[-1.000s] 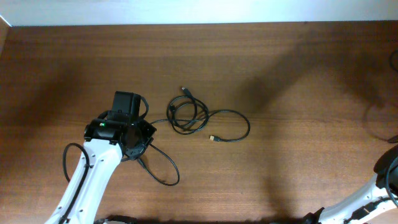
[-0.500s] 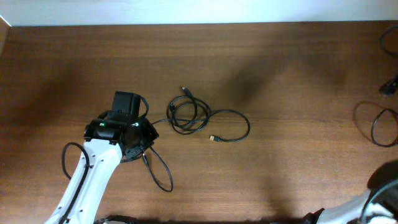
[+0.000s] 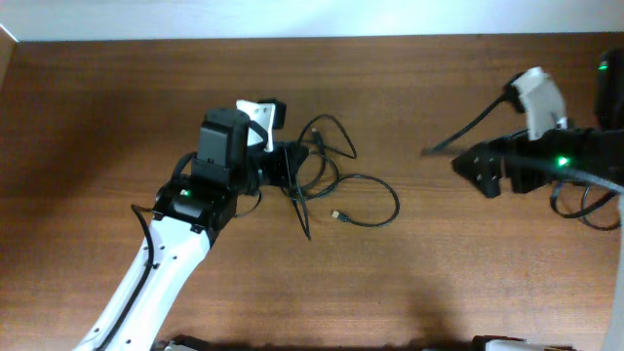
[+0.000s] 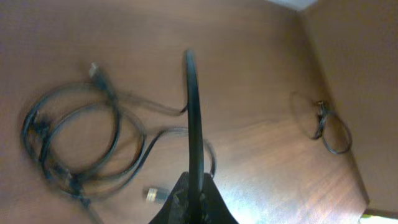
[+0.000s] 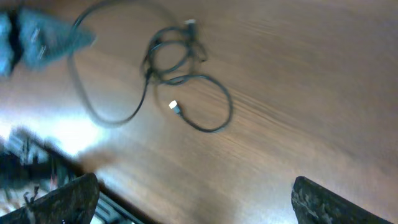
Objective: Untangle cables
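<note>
- Left gripper: clenched on one black strand, which hangs slack from between the fingers.
- Cables: a bunched coil of overlapping loops lies on the table, mid-table, just beside the left gripper. One long loop trails to the right and ends in a gold-tipped plug.
- Right gripper: released, fingers spread wide with nothing between them. It hangs well apart from the coil, at the table's right side.
- Separate cable loop: lies alone near the right edge.
</note>
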Available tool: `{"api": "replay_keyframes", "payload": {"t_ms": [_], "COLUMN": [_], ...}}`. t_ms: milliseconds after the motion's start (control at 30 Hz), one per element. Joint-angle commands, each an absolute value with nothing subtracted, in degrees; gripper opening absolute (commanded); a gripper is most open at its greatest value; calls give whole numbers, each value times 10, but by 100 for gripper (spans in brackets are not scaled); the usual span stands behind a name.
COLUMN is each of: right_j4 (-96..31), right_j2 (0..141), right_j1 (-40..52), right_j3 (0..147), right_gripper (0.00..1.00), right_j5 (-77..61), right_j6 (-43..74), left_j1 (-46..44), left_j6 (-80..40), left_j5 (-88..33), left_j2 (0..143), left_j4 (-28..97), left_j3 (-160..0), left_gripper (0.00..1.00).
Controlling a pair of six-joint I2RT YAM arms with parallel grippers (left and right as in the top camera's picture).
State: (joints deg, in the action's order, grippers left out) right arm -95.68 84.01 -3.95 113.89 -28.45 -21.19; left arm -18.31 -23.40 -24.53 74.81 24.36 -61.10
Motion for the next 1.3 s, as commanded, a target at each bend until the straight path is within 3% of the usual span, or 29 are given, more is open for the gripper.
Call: {"api": "replay_keyframes", "payload": {"t_ms": [0,133,267,333,533,767,1067,1167,1233,1267], "right_j4": [-951,-940,-919,-949,-973,-971,-953,-952,-952,-952], "right_j2": [841,842,863,878,905,905,905,905,905,905], "right_j1": [12,54,57,57,84,130,132,132,132,132], "right_j3": [1142,1142,1142,1142,1142,1141,1141,1141,1139,1136], "right_gripper": [98,98,99,99,96,87,85,75,60,44], "right_j5": [-298,-328,-366,-451,-507,-506,-512,-512,-505,-506], "right_j6": [-328,-403,-420,-495,-534,-531,-505,-506,-506,-506], "left_j1": [-185,-185,-185,-185,-198,-201,-201,-201,-201,-201], "left_j6": [-91,56,97,117,117,117,125,94,61,60], "left_j5": [-375,-571,-721,-781,-767,-564,-601,-617,-617,-617], "left_j2": [735,703,677,675,675,675,675,675,675,675], "left_j4": [177,133,88,60,52,151,113,60,34,30], "left_j3": [-626,-626,-626,-626,-626,-626,-626,-626,-626,-626], "left_gripper": [0,0,0,0,0,0,0,0,0,0]}}
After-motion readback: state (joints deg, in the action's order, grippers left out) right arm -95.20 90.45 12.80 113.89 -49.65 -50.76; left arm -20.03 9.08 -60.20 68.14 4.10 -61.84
